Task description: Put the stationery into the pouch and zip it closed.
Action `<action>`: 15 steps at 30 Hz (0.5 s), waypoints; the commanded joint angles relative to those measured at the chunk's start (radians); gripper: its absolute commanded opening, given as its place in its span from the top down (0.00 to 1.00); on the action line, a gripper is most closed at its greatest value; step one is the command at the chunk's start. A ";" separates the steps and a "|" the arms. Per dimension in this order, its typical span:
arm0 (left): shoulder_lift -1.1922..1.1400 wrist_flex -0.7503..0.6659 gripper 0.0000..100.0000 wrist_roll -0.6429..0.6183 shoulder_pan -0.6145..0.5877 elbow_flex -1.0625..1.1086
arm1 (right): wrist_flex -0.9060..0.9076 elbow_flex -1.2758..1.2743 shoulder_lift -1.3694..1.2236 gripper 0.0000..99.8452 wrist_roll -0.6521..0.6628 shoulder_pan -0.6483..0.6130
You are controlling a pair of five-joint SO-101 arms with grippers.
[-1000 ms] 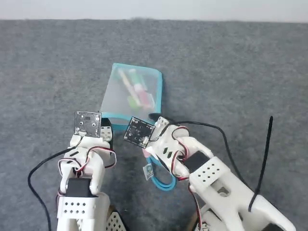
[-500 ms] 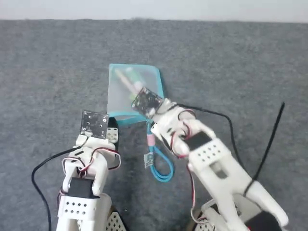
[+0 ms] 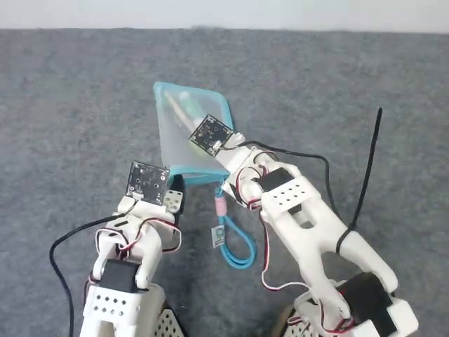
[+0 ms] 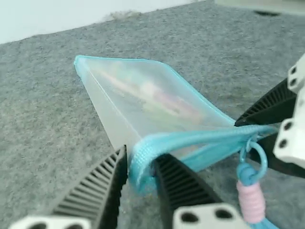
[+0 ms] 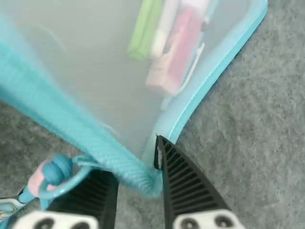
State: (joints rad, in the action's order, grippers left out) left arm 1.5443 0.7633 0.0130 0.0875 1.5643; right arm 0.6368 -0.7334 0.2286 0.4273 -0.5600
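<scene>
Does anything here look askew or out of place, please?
The pouch lies askew, diagonal on the table, its zipper edge pinched at one end by the left tool and at the other by the right tool. Its blue strap trails loose on the table. Nothing is spilled; the stationery is inside.

stationery (image 5: 177,45) lies in the pouch (image 3: 177,139) on the table (image 3: 351,77).

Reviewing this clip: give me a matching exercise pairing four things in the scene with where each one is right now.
1. left gripper
2. right gripper
3. stationery
4. blue strap loop

A. lying on the grey mat between the arms
B. inside the pouch
C. clamped on the pouch corner far from the pink bead
D. on the pouch corner nearest the pink bead

Pairs: 1-C, 2-D, 3-B, 4-A
</scene>
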 commanded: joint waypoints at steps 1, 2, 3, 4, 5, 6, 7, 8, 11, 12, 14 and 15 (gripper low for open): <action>0.025 0.018 0.89 0.011 0.034 -0.068 | 0.005 0.060 0.007 0.99 -0.037 0.022; 0.025 0.018 0.89 0.011 0.035 -0.068 | 0.007 0.060 0.007 0.99 -0.037 0.022; 0.025 0.018 0.89 0.011 0.035 -0.068 | 0.007 0.060 0.007 0.99 -0.037 0.022; 0.025 0.018 0.89 0.011 0.035 -0.068 | 0.007 0.060 0.007 0.99 -0.037 0.021; 0.025 0.018 0.89 0.011 0.035 -0.067 | 0.007 0.060 0.007 0.99 -0.037 0.019; 0.025 0.018 0.89 0.011 0.035 -0.067 | 0.007 0.060 0.007 0.99 -0.037 0.019; 0.025 0.018 0.89 0.011 0.035 -0.067 | 0.007 0.060 0.007 0.99 -0.037 0.019; 0.025 0.018 0.89 0.011 0.035 -0.067 | 0.007 0.060 0.007 0.99 -0.037 0.019; 0.025 0.017 0.89 0.011 0.037 -0.067 | 0.005 0.054 0.005 0.99 -0.038 0.019; 0.025 0.017 0.89 0.011 0.037 -0.067 | 0.004 0.052 0.005 0.99 -0.038 0.019; 0.025 0.017 0.89 0.011 0.037 -0.067 | 0.004 0.051 0.005 0.99 -0.038 0.019; 0.025 0.015 0.89 0.011 0.037 -0.064 | 0.005 0.051 0.005 0.99 -0.038 0.019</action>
State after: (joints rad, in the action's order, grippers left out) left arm 1.5505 0.7695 0.0130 0.0951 1.5627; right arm 0.6383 -0.7334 0.2286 0.4212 -0.5524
